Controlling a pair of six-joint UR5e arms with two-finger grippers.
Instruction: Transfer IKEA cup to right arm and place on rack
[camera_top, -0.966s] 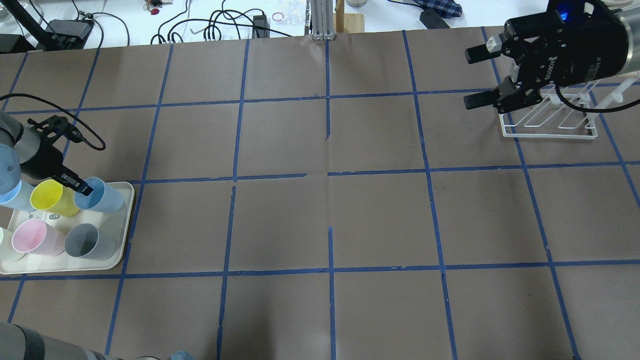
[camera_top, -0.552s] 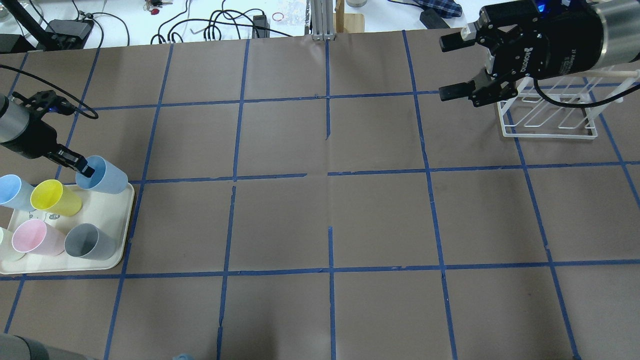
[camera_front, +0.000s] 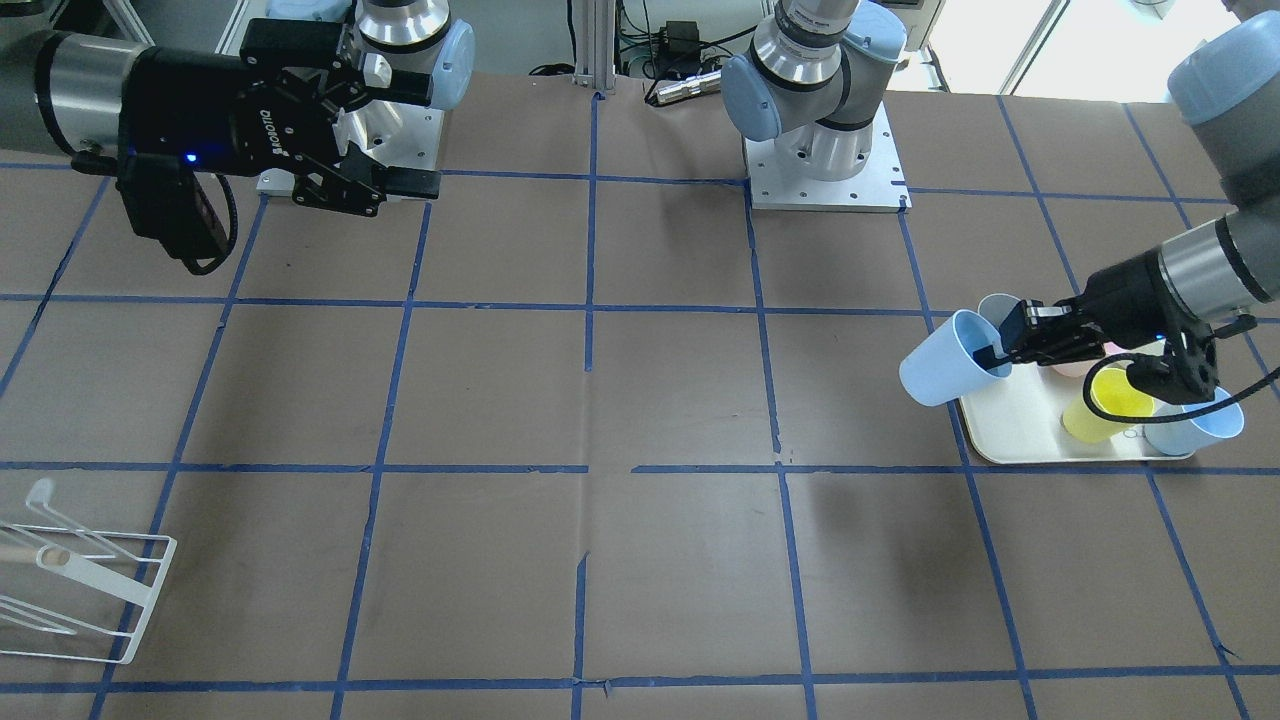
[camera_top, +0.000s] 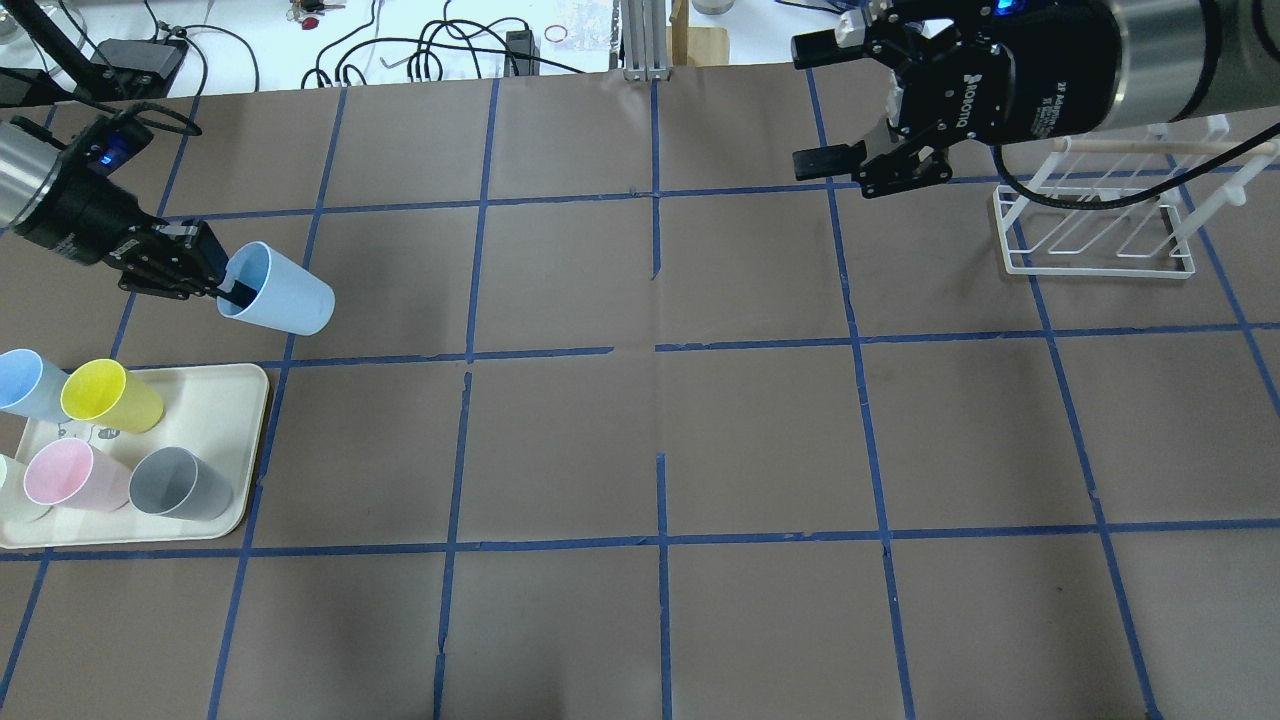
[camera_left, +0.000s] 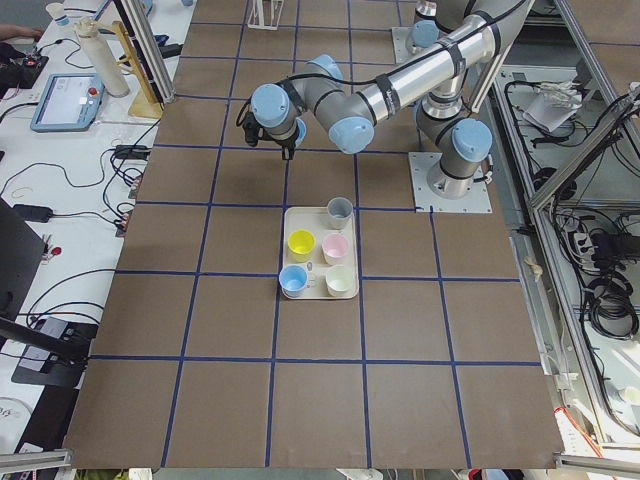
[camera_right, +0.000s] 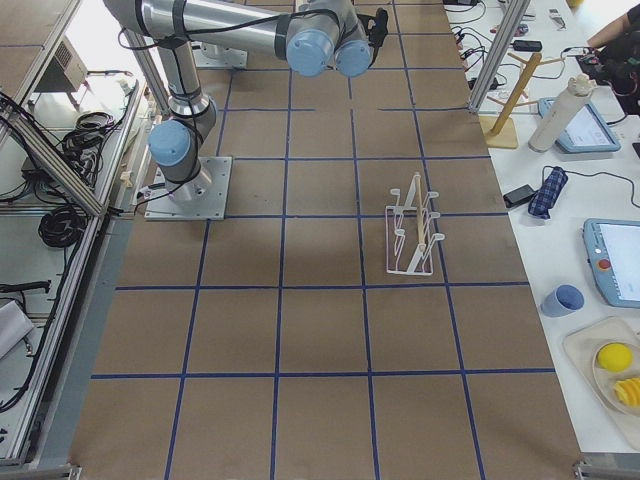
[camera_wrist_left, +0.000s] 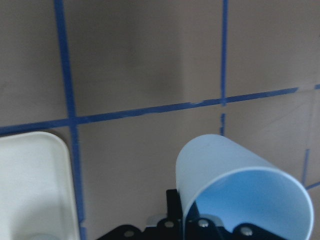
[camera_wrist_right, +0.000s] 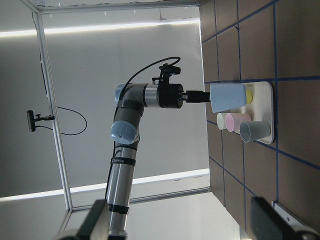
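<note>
My left gripper is shut on the rim of the pale blue IKEA cup, one finger inside and one outside. It holds the cup tilted on its side in the air, mouth toward the gripper, beyond the tray's far edge. The cup also shows in the front view and the left wrist view. My right gripper is open and empty, held high, just left of the white wire rack. The rack holds nothing. The second pale blue cup stands on the tray.
The cream tray at the near left carries a yellow cup, a pink cup, a grey cup and a pale cup at the view's edge. Cables and tools lie beyond the table's far edge.
My left gripper has lifted the pale blue cup off the tray and carried it away and to the right. My right gripper has moved left, away from the rack, still open.
</note>
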